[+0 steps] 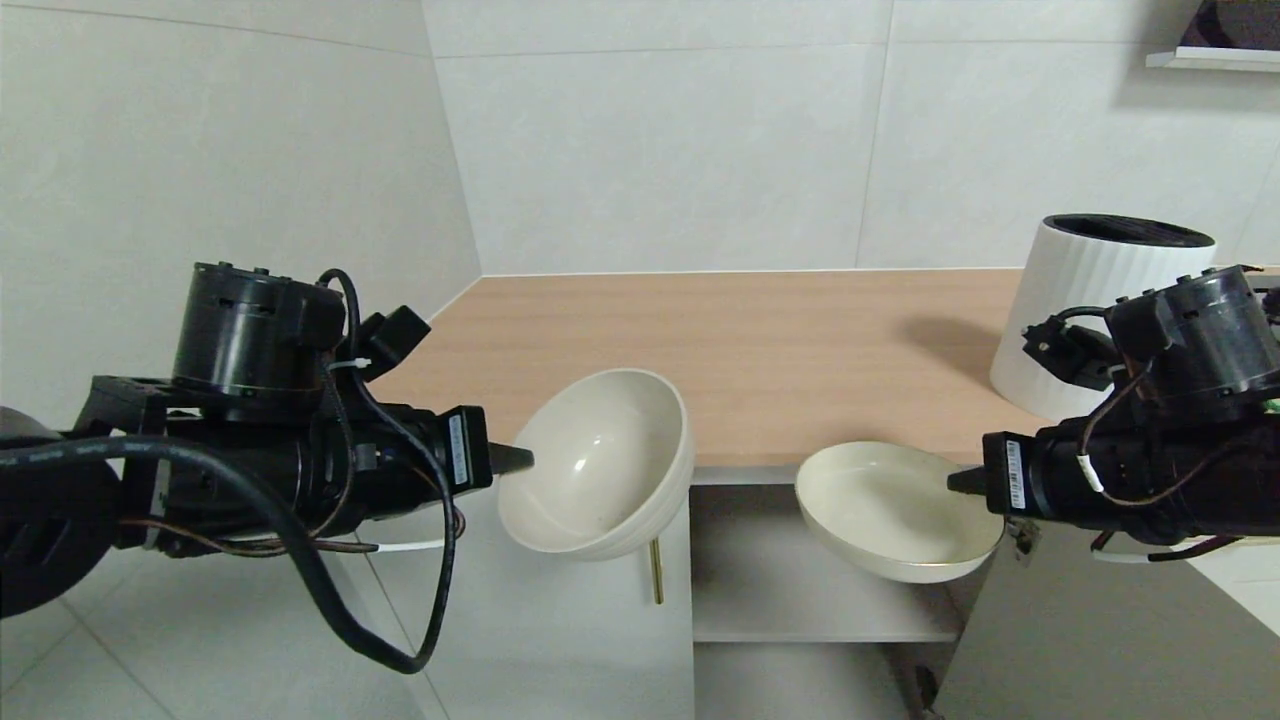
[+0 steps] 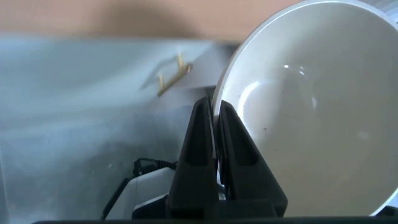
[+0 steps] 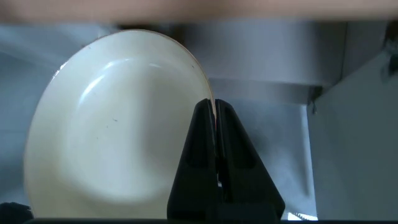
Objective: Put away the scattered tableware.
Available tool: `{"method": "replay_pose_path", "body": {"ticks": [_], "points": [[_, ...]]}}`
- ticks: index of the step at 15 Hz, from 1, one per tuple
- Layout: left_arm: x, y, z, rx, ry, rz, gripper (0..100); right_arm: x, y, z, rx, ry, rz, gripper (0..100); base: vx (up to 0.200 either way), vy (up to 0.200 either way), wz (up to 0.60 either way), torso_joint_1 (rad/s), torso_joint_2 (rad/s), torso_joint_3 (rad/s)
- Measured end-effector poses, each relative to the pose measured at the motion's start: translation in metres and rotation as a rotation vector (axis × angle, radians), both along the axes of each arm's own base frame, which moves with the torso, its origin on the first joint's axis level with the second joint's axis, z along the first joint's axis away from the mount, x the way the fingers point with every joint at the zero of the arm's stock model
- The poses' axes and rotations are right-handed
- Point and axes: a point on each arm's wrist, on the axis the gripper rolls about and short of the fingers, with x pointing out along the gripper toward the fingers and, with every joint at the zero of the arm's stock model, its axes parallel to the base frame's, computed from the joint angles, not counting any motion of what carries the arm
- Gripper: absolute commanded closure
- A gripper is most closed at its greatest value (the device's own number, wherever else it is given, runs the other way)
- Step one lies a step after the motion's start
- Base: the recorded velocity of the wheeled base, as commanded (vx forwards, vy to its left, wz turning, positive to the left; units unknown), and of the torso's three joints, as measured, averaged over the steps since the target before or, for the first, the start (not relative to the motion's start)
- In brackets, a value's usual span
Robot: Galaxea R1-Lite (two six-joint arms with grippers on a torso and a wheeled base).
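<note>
My left gripper (image 1: 520, 459) is shut on the rim of a deep cream bowl (image 1: 600, 465), held tilted in the air in front of the wooden counter's front edge. In the left wrist view the bowl (image 2: 311, 106) fills the space beyond the gripper (image 2: 216, 115), whose fingers pinch its rim. My right gripper (image 1: 958, 481) is shut on the rim of a shallow cream plate (image 1: 890, 510), held tilted before the open cabinet. The right wrist view shows that plate (image 3: 118, 124) clamped by the gripper (image 3: 215, 112).
A wooden counter (image 1: 760, 350) runs along the tiled wall. On its right stands a white ribbed container (image 1: 1090, 310) with a dark opening. Under the counter an open cabinet shelf (image 1: 780, 590) sits beside a white door with a brass handle (image 1: 656, 570).
</note>
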Motion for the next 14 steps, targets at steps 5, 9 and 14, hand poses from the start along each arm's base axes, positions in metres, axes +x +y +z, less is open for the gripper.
{"method": "replay_pose_path", "body": {"ticks": [5, 9, 14], "points": [[0.001, -0.001, -0.001, 0.002, 0.002, -0.003, 100, 0.002, 0.0, -0.002, 0.003, -0.015, -0.005, 100, 0.0, 0.0, 0.0, 0.0, 0.0, 0.0], [0.002, -0.001, -0.003, 0.005, 0.01, -0.004, 100, 0.004, 0.001, -0.006, -0.001, -0.007, -0.008, 100, 0.0, 0.0, 0.0, 0.0, 0.0, 0.0], [0.004, -0.002, -0.005, 0.007, 0.016, -0.002, 100, 0.012, 0.002, -0.012, -0.004, -0.002, -0.019, 100, 0.0, 0.0, 0.0, 0.0, 0.0, 0.0]]}}
